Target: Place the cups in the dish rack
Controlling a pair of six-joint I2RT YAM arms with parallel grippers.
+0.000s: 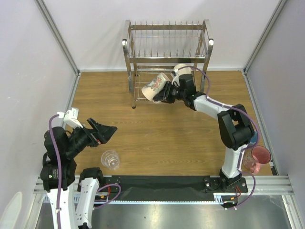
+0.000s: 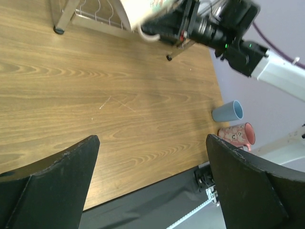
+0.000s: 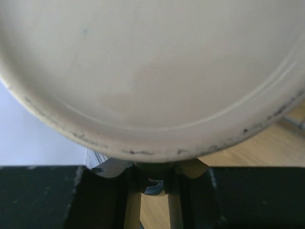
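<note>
Mug sits gripped in right tool; left tool spread wide.

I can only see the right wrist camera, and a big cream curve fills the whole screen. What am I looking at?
Observer: That is the underside of a cream mug with a flower print. The right hand holds it tipped on its side, right by the lower shelf of the dish rack.
Visitor: Are any other cups waiting?
Observer: Three stand on the table: a clear glass near the front left, and a blue cup and a pink mug together at the front right corner.
</note>
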